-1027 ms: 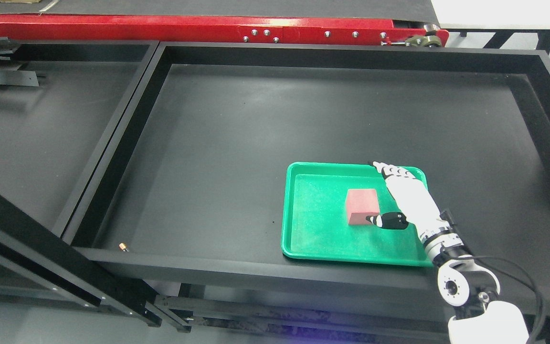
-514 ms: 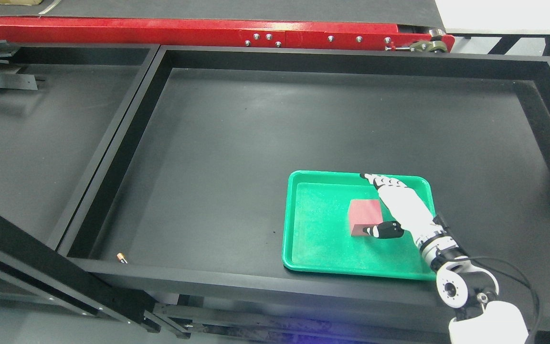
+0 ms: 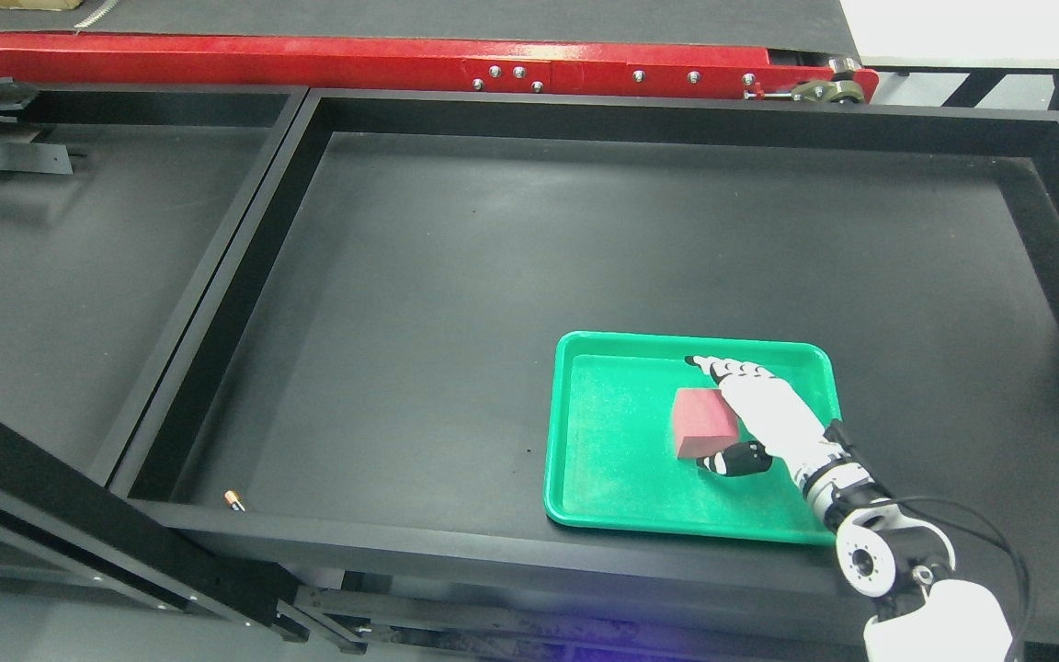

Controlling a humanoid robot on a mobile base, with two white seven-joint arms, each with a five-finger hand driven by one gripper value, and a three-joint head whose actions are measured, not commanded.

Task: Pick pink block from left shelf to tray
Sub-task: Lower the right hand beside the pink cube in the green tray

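Nearest, at the lower right corner, the robot's white right arm rises into the picture, with a round grey joint and a thin black cable looping beside it. From there the forearm slants up and to the left over the near right part of the shallow green plastic tray [image 3: 585,441], which lies on the black framed worktop [image 3: 456,276]. The white right hand [image 3: 750,414] is stretched out flat, its long fingers [image 3: 723,370] laid straight and close together, pointing toward the tray's far rim, while the black-tipped thumb is bent leftward under the near edge of the pink rectangular block [image 3: 700,421]. The block sits inside the tray, right of its middle, against the hand's left side; whether the hand truly pinches it or merely rests against it cannot be told. At the worktop's near left corner lies a small, light-coloured cylindrical object [image 3: 234,499]. Beyond the worktop's far rim runs a red metal beam [image 3: 309,62] with bolts along it. The left arm does not show.
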